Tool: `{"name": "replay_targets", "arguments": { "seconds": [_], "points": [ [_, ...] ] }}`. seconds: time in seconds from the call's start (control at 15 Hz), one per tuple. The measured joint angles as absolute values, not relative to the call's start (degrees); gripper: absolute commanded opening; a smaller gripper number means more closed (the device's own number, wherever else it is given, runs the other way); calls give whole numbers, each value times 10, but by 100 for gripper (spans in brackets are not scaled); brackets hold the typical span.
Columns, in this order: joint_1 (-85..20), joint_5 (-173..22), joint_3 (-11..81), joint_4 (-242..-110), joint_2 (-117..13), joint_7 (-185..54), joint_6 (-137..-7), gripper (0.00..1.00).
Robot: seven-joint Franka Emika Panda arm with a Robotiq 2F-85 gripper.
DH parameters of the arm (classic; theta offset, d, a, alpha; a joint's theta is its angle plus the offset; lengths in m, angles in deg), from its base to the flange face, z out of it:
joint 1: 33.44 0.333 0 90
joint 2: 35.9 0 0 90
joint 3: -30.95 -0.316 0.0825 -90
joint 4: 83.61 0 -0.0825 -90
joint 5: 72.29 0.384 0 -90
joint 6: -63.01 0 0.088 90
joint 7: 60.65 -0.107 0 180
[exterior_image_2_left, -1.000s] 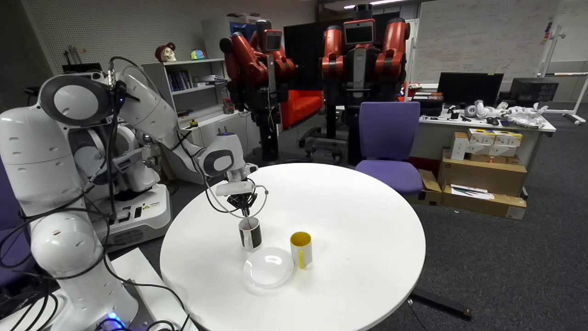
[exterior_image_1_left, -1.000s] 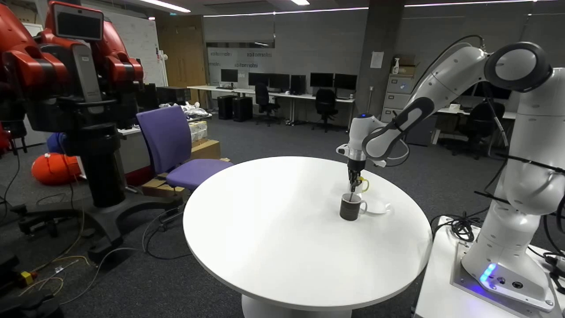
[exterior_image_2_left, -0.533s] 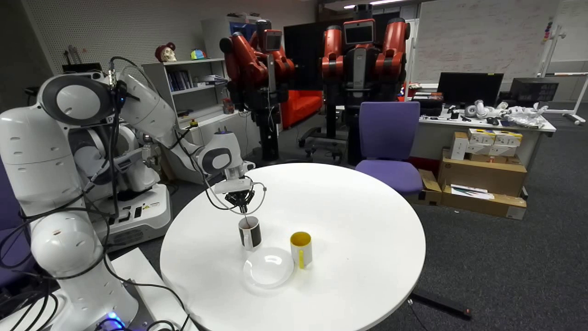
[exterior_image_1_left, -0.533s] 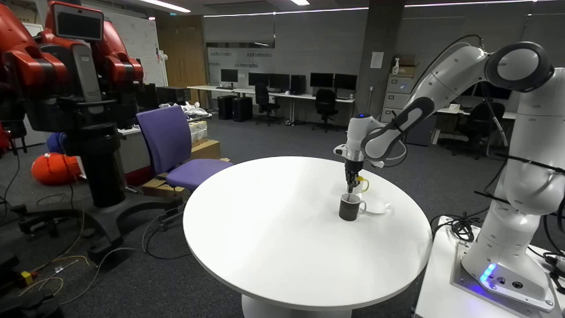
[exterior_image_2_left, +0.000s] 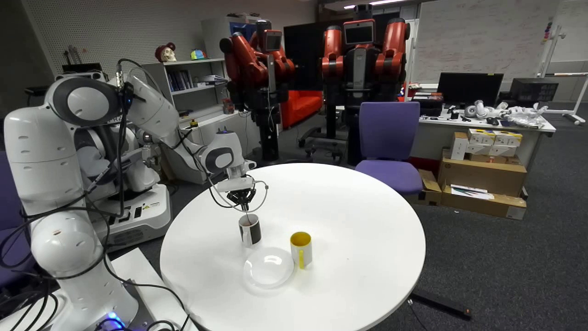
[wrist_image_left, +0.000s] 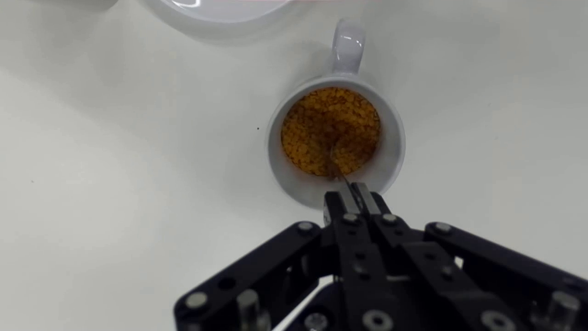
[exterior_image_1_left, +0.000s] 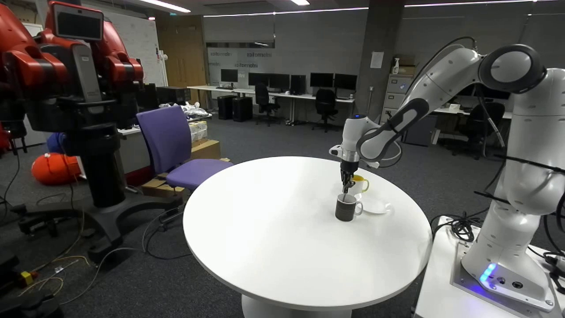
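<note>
- Evidently, we list one gripper (wrist_image_left: 357, 196), pinching a thin utensil (wrist_image_left: 340, 173), possibly a spoon, dipping into the mug (wrist_image_left: 391, 140).
- Mug: upright, handle (wrist_image_left: 347, 50) at twelve o'clock in the wrist view; orange grains (wrist_image_left: 301, 131) inside.
- Risk, we judge: sideways pressure from the utensil could tip it.
- Unclear: utensil's lower end; plate (wrist_image_left: 225, 10), eleven o'clock, cut off there.
</note>
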State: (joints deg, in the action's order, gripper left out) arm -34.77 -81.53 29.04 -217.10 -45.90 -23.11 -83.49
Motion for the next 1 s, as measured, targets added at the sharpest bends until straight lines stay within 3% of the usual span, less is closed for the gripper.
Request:
{"name": "replay_targets", "arguments": {
  "seconds": [1.0],
  "points": [
    [-344,-832,281,-2141,-474,-231,-832,1]
  ]
}}
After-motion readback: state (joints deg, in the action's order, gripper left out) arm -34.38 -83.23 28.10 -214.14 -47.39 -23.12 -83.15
